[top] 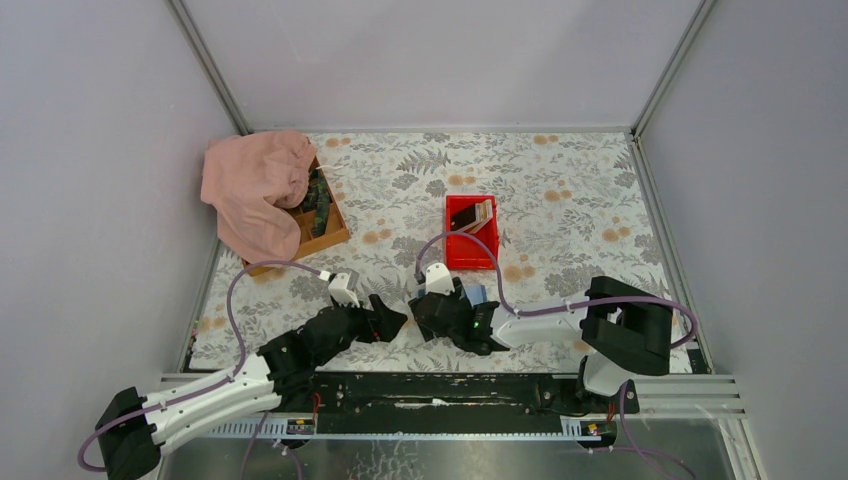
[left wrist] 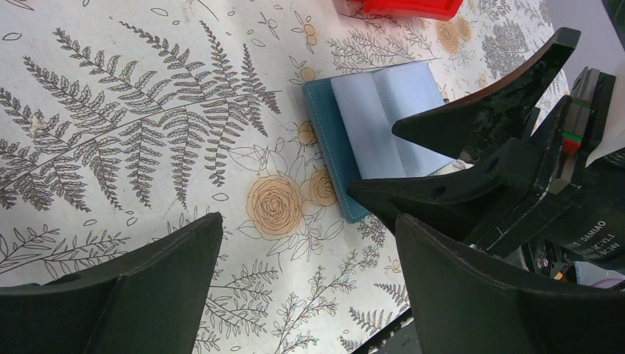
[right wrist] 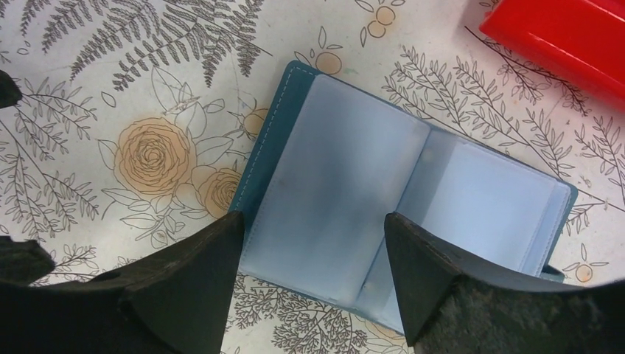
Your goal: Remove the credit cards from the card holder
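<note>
Right gripper (right wrist: 313,221): black fingers stand well apart, nothing between them, poised low over the near edge of the flat teal-blue stitched folding card holder (right wrist: 413,184).

Left gripper (left wrist: 309,221): fingers spread wide and empty, above bare cloth just beside the holder's left border.

Location: the card holder lies opened flat on the floral-printed table covering (left wrist: 147,110), near the front edge, under the right gripper and on the near side of the rectangular red plastic bin (top: 470,250). In the top view the right arm hides most of it.

Orientation: inner face up, frosted plastic sleeves exposed. In the right wrist view the fold runs from upper right to lower left, and the opened long axis crosses it, upper left to lower right. Which way the sleeve mouths face cannot be told.

Contents: no card can be made out in the visible sleeves. Thin tan and dark credit cards (top: 478,213) rest in the bin, so the task is judged at or near completion.

Handling, judged: the holder is light, with a soft flexible cover and limp, slick sleeves, so it is likely to slide or fold when pulled. Pin it at the stitched teal border. Any remaining card will be stiff, thin and slippery, and is best pinched by an exposed edge
</note>
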Robot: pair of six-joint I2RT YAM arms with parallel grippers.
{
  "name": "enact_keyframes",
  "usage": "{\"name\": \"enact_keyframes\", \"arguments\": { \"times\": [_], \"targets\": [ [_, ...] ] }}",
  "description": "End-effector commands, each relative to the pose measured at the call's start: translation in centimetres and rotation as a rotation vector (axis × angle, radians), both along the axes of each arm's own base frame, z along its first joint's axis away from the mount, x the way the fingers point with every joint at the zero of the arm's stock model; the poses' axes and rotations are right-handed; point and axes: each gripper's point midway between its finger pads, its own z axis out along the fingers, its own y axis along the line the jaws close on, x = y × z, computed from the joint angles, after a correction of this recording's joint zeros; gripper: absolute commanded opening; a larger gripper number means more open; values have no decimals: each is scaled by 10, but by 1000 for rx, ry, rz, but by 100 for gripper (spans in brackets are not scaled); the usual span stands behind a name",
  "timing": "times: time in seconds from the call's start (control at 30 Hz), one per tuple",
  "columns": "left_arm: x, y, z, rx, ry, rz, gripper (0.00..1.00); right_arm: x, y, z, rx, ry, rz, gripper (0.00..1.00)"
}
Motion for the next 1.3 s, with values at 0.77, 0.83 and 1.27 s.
{"name": "enact_keyframes", "arguments": {
  "times": [0.77,0.83,1.27],
  "targets": [
    [5,-7,2,-1,-4,-8,95,4,4,41,78,-43,-36,80],
    [5,-5,1,6,-2,-6,95,5,9,37,64,-42,-35,80],
    [4,1,-1,6,-2,8,95,9,-6,16,-20,-25,-97,77]
  ]
}}
